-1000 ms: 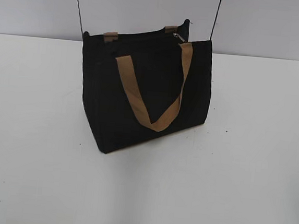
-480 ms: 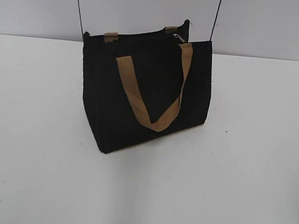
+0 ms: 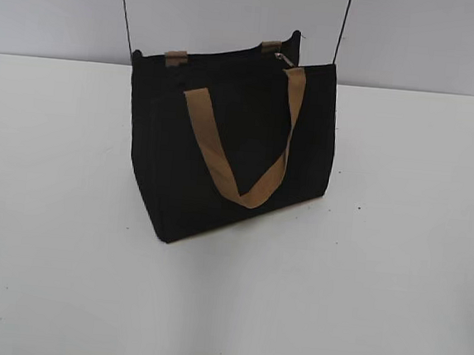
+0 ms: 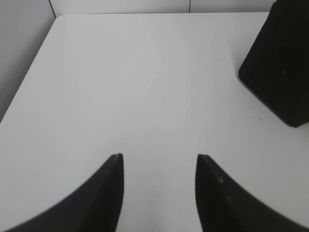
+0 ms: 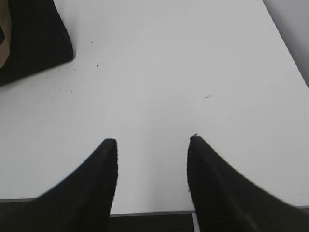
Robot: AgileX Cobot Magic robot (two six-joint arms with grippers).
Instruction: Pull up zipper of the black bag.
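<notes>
I see bright, even light on the white table [image 3: 397, 241]; the black bag [image 3: 221, 168] casts only a faint shadow at lower centre, slightly soft.

The exterior view looks down at a slant across the white table [image 3: 392, 307] toward the back wall, with the black bag [image 3: 222, 160] just above the frame's centre, at middling range.

The left wrist view looks forward and down past the left gripper [image 4: 159, 159] at the bottom edge, with a bag corner [image 4: 280, 63] at upper right.

The right wrist view looks likewise past the right gripper [image 5: 152, 142]; the bag [image 5: 34, 38] fills the upper left, seemingly its lower side.

All three views share bag and tabletop.
</notes>
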